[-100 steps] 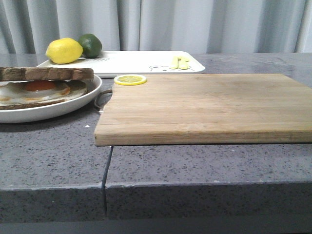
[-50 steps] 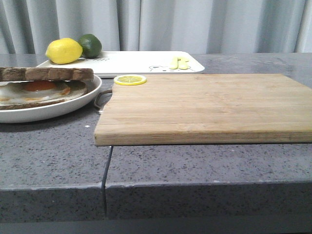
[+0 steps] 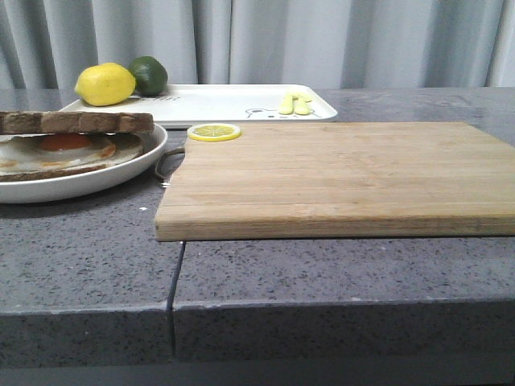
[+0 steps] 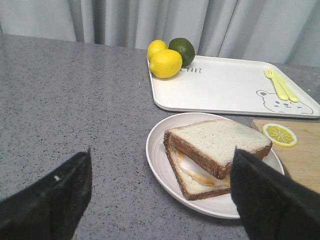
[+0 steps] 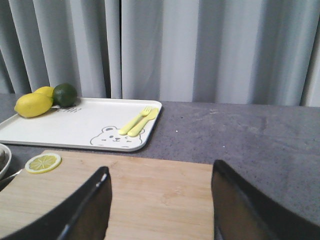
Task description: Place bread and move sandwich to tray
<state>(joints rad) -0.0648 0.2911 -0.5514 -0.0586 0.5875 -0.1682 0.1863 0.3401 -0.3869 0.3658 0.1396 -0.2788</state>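
The sandwich (image 4: 200, 175) lies on a round white plate (image 4: 159, 165) at the left of the table, a fried egg showing between its brown-crusted slices. The bread (image 4: 220, 142), pale with a dark crust, is its top slice, lying flat (image 3: 76, 121). My left gripper (image 4: 161, 150) is open, one finger over the bare table and the other over the plate's side, holding nothing. The white tray (image 4: 225, 90) with a bear drawing sits just behind the plate. My right gripper (image 5: 160, 167) is open above the wooden cutting board (image 5: 160, 200). Neither gripper shows in the front view.
Two lemons (image 4: 165, 62) and a lime (image 4: 182, 50) sit on the tray's left end, and a yellow fork and spoon (image 4: 280, 85) lie at its right end. A lemon slice (image 3: 214, 131) rests on the board's back left corner. A grey curtain hangs behind the table.
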